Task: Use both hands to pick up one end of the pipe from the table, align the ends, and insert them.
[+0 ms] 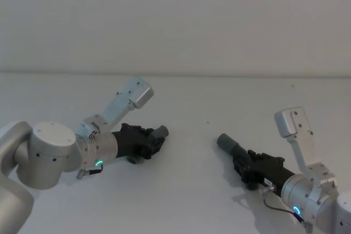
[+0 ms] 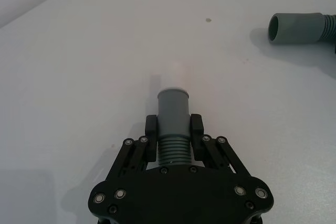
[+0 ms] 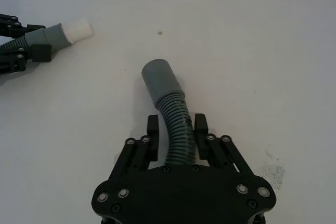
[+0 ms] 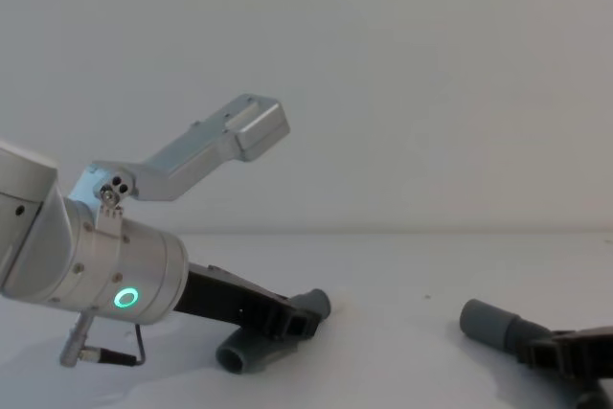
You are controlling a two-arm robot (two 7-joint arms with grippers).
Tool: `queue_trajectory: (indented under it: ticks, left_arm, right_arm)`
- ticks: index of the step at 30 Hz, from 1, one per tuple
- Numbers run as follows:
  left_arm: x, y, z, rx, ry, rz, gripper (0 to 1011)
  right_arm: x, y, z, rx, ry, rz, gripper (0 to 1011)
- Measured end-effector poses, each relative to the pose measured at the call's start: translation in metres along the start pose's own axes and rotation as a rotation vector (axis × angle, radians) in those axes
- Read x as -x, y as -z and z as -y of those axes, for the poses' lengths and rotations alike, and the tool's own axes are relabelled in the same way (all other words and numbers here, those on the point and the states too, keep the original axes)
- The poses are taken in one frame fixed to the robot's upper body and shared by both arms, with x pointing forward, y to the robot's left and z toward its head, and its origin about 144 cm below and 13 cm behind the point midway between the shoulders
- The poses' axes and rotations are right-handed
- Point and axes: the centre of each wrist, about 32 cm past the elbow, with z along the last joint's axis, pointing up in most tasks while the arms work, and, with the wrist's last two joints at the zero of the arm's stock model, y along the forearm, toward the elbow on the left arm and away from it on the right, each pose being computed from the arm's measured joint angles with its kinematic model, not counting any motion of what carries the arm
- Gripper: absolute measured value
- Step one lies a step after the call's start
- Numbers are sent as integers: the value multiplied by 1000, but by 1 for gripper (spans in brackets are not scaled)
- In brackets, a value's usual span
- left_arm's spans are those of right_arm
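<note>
Clamped left gripper (image 2: 174,125) on the short hose (image 2: 173,149) ribs behind its cuff (image 2: 173,107), 8 o'clock on the table (image 1: 192,201); straddled the longer hose (image 3: 177,113), 4 o'clock, right gripper (image 3: 176,127) apart; seemed light, floppy, best held near cuffs

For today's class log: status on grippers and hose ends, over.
Left gripper shut on short hose. Right gripper astride longer hose. White tip and wide cuff apart, unaligned. Only table between.

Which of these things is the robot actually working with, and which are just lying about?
In the job: left end effector, short hose piece, right end effector, longer hose piece, table.
Just there: dark speck, grey smudge, both marks on the table.
</note>
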Motion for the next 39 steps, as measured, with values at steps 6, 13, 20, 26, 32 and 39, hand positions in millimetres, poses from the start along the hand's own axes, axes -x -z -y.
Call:
queue_trajectory:
  ticks: [6, 13, 20, 26, 32, 39]
  left_arm:
    - [0, 0, 0, 0, 0, 0, 351]
    - [0, 0, 0, 0, 0, 0, 352]
    - [0, 0, 0, 0, 0, 0, 351]
    - [0, 0, 0, 0, 0, 0, 352]
    - [0, 0, 0, 0, 0, 0, 351]
    - [-2, -3, -1, 10, 6, 15, 351]
  right_arm:
    - [0, 0, 0, -1, 0, 0, 232]
    - [0, 0, 0, -2, -1, 0, 140]
    - [-1, 0, 0, -11, -5, -2, 130]
    - [-2, -1, 2, -54, -22, -10, 125]
    - [-6, -5, 5, -127, -52, -20, 125]
    - [-15, -11, 9, -203, -104, -18, 125]
